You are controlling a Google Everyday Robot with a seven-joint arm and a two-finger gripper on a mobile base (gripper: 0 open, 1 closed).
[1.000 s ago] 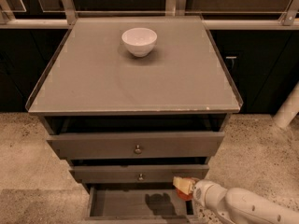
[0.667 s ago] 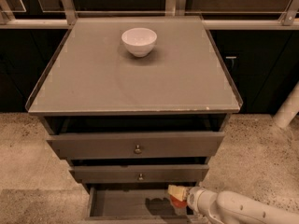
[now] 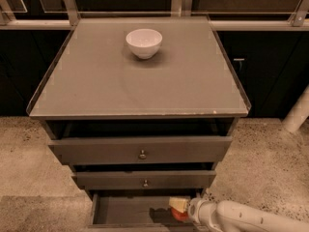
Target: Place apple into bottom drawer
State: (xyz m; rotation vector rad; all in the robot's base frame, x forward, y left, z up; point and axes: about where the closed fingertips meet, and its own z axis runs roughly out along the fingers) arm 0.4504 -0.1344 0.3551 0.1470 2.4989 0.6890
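gripper low inside bottom drawer | seems pinched on apple | ease down before letting go, so it won't roll

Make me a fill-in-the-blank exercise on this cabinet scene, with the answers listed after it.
The bowl on the cabinet is ____ in colour.
The gripper holds the apple over the ____ drawer.
The cabinet has ____ drawers in all.
Missing words: white; bottom; three.
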